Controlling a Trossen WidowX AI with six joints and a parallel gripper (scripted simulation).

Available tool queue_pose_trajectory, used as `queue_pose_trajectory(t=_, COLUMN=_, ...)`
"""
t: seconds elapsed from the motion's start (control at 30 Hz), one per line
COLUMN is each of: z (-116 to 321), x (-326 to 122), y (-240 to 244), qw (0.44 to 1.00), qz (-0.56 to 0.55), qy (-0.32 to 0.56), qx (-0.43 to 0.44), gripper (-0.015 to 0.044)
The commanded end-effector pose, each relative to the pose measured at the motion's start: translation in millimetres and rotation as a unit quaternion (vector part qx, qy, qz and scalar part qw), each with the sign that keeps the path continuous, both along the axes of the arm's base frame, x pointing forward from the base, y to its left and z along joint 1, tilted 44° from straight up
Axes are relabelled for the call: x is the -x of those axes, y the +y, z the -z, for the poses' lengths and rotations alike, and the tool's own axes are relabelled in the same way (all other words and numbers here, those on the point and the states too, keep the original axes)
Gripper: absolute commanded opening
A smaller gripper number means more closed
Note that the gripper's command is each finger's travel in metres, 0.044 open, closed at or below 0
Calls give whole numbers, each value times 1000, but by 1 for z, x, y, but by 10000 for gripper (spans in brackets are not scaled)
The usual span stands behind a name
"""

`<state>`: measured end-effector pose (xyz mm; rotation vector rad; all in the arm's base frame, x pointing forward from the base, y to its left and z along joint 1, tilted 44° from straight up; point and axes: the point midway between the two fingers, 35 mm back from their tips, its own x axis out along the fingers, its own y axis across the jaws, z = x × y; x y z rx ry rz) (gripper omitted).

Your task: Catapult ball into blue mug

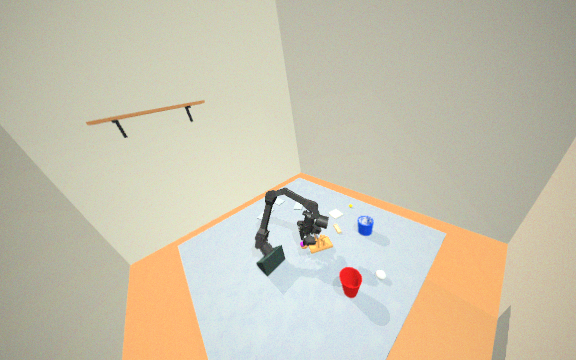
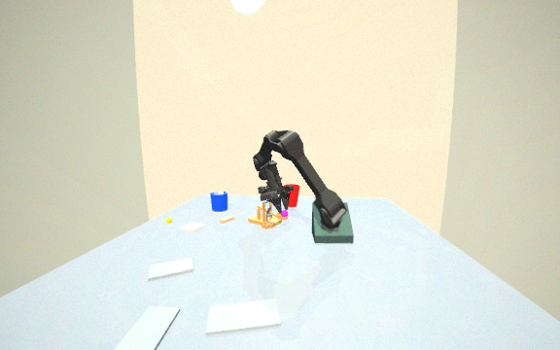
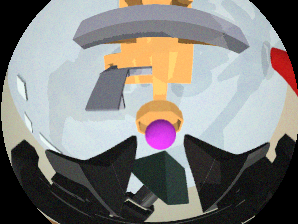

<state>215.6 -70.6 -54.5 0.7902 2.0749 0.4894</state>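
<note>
The magenta ball [image 1: 302,244] [image 2: 284,213] [image 3: 160,134] is at the round cup [image 3: 160,109] on the end of the catapult's arm. It overlaps the cup's near rim in the wrist view; whether it rests fully inside is unclear. The orange catapult [image 1: 324,245] [image 2: 256,220] [image 3: 181,67] stands on the table with its grey parts on the far side of the cup. My gripper [image 3: 160,140] is open, with a fingertip on each side of the ball and a gap to both. The blue mug [image 1: 365,227] [image 2: 219,202] stands upright beyond the catapult, away from the arm's base.
A red cup [image 1: 350,284] [image 2: 294,195] [image 3: 286,68] stands off to one side. A wooden block [image 1: 337,229] [image 2: 227,220], a small yellow ball [image 1: 351,206] [image 2: 169,221], a white rounded object [image 1: 380,274] and flat white tiles [image 1: 336,214] [image 2: 243,317] lie about.
</note>
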Motion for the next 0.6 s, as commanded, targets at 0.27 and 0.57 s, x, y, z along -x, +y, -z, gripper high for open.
queue_pose_trajectory(t=0.27, z=-70, x=-14, y=-65, qw=996, qz=31, qy=-60, qx=63, gripper=440)
queue_pose_trajectory(t=0.57, z=-35, x=-79, y=-95, qw=974, qz=107, qy=-141, qx=145, gripper=440)
